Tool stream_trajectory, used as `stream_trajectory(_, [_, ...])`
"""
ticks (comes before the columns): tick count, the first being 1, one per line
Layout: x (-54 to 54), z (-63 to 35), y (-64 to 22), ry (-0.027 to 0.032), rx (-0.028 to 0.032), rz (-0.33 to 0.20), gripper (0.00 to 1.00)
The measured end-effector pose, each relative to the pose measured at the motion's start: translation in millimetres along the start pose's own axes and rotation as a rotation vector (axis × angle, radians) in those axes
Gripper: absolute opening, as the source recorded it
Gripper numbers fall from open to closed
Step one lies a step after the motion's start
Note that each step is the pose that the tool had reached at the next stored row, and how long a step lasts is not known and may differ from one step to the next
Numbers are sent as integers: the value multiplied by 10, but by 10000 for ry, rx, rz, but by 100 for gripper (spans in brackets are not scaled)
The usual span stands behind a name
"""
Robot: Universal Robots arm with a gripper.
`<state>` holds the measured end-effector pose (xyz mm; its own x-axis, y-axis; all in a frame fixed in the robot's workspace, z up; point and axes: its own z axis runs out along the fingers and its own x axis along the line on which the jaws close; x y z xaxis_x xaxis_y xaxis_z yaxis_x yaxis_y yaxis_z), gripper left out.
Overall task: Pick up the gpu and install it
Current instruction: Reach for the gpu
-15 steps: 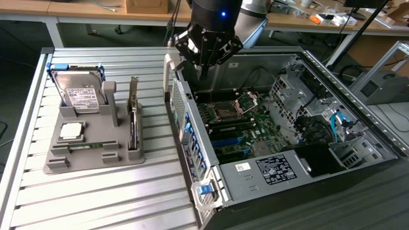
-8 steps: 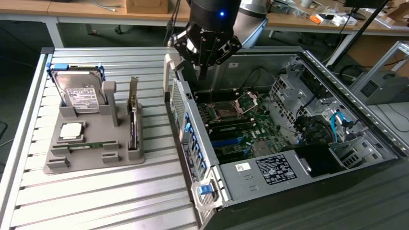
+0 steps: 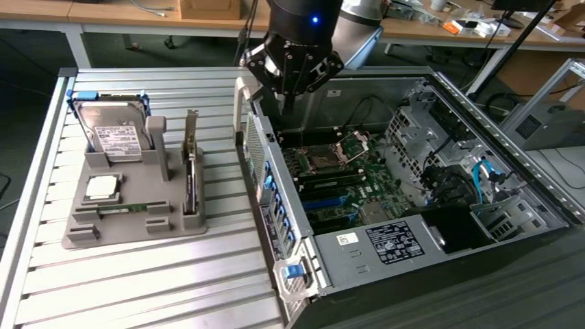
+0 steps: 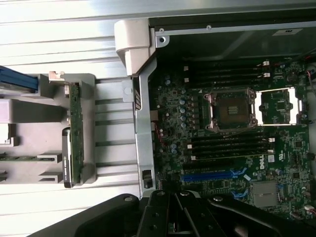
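Closed, empty claw (image 3: 288, 103) above the open case (image 3: 512, 154). The gpu (image 3: 190, 168) stands edge-up in the holder (image 3: 128, 233) on the desk (image 3: 137, 288). The motherboard (image 4: 173, 123) reads "DELL".

Black pincer (image 3: 289, 99), perhaps silver-grey arm (image 3: 364, 31).

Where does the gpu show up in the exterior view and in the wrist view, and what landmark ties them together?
Exterior view: the gpu stands edge-on in the gray holder, to the exterior view's left of the open computer case.
Wrist view: the gpu stands in that holder, apart from the case's outer wall.
Shared landmark: the CPU socket inside the case.
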<state>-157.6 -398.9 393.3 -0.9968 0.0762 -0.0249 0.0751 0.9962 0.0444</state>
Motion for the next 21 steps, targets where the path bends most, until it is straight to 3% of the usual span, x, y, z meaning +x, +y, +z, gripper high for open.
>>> stream_trajectory(21, [54, -1, -4, 0, -1, 0, 11])
